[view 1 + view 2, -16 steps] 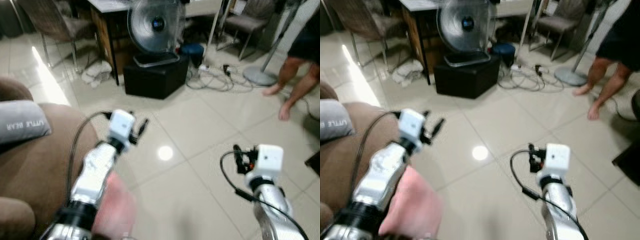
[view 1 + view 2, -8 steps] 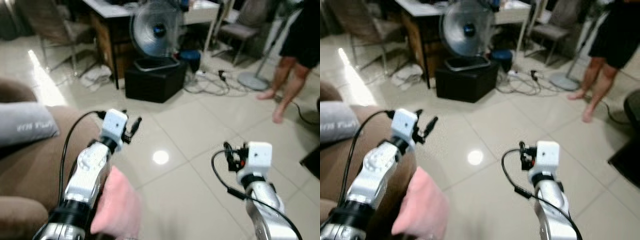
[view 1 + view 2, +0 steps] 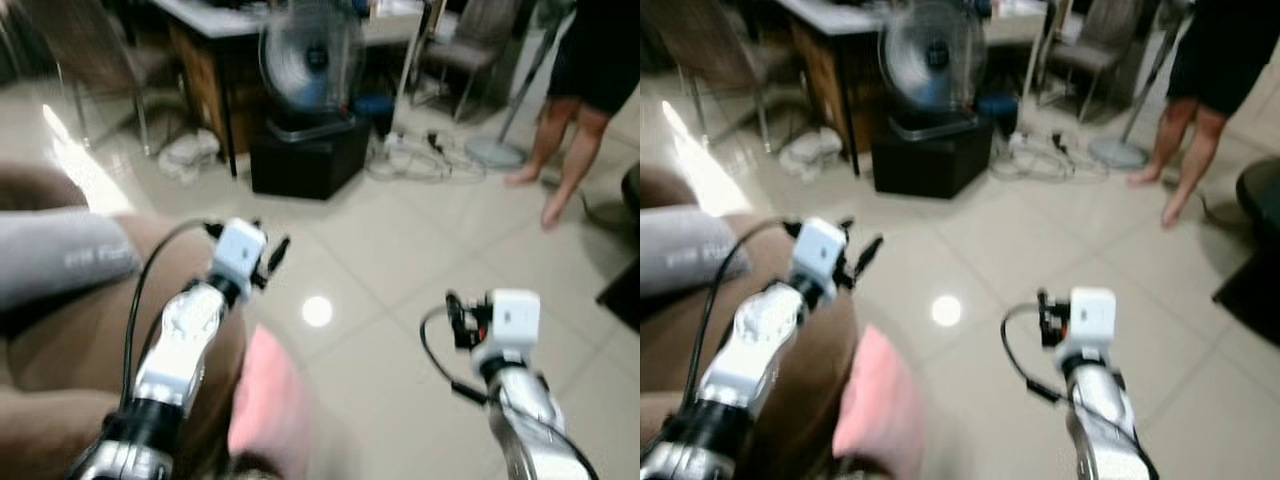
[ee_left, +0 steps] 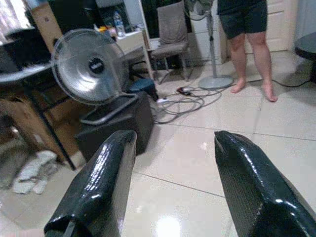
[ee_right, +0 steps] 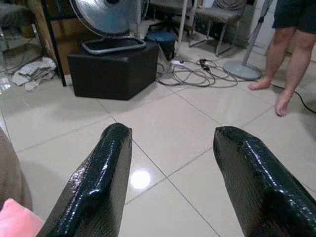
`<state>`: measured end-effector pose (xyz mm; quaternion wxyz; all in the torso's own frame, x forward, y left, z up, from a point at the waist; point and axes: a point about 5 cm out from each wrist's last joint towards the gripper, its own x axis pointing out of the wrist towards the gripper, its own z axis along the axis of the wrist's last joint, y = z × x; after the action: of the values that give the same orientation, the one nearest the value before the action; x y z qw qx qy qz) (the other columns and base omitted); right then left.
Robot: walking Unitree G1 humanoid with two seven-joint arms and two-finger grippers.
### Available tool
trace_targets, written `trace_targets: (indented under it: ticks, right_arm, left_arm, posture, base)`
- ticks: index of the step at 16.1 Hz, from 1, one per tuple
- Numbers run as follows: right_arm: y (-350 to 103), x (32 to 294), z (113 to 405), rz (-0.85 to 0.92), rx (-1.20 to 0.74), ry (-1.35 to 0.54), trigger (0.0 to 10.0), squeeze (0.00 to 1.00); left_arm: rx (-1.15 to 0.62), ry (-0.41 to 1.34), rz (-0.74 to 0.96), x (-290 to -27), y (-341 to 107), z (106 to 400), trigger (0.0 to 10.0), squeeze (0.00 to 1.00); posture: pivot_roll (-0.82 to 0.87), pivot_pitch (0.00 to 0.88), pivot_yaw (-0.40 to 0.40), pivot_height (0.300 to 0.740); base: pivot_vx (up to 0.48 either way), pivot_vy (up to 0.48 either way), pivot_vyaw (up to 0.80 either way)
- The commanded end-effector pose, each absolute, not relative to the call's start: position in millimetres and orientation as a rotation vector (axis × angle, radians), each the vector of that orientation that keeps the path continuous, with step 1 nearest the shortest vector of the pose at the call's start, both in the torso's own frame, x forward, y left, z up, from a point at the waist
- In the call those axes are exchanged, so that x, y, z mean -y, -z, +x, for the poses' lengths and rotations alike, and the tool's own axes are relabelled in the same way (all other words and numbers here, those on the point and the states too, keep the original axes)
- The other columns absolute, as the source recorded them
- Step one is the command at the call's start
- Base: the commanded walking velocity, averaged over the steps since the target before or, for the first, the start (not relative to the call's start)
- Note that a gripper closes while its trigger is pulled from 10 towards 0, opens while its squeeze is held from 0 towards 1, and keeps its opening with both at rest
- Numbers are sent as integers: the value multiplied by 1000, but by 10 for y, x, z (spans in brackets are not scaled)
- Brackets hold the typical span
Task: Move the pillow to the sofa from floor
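Note:
A pink pillow [image 3: 270,408] lies low against the front of the brown sofa [image 3: 70,350], just right of my left forearm, blurred; its corner [image 5: 14,220] also shows in the right wrist view. My left gripper [image 3: 274,252] is held out above the sofa's edge, open and empty [image 4: 174,136]. My right gripper [image 3: 457,318] hovers over bare floor to the pillow's right, open with nothing between its fingers [image 5: 173,129]. Neither gripper touches the pillow.
A grey cushion [image 3: 55,258] lies on the sofa. Ahead stand a black box [image 3: 308,155] with a fan [image 3: 310,55] on it, a table, chairs, loose cables [image 3: 420,155] and a fan stand base [image 3: 492,150]. A person's bare legs [image 3: 570,150] are at the far right.
The whole view has shifted and blurred as I move; sofa and pink pillow loom larger at lower left. Both arms keep their pose with grippers open. The person stands in the same place.

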<state>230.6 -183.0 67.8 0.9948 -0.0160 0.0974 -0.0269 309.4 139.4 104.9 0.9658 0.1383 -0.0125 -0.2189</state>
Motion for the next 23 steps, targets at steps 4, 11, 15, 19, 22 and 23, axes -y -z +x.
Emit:
trace_targets:
  ticks: [4,11,15,19,22,23]
  right_arm:
    - [-691,1880,2310,-68,-194,57,10000,0]
    - [-676,1879,2299,-58,-194,38,10000,0]
    - [-639,1884,2291,-52,-203,40,10000,0]
    - [-625,1886,2293,-51,-203,34,10000,0]
    - [-605,1894,2300,-80,-211,23,10000,0]
    - [-596,1888,2296,-76,-209,24,10000,0]
  left_arm:
    - [-17,453,273,-1296,-937,3080,10000,0]
    - [13,442,257,-1290,-976,3083,10000,0]
    - [16,459,269,-1276,-975,3073,10000,0]
    - [20,471,269,-1268,-971,3066,10000,0]
    - [24,479,268,-1266,-977,3063,10000,0]
    - [23,481,269,-1269,-974,3059,10000,0]
  posture:
    - [37,0,-25,740]
    - [37,0,-35,665]
    - [38,0,-35,625]
    - [39,0,-38,590]
    - [40,0,-38,575]
    - [40,0,-39,575]
  base:
    - [0,0,0]
    - [0,0,0]
    - [0,0,0]
    - [0,0,0]
    - [0,0,0]
    - [281,0,0]
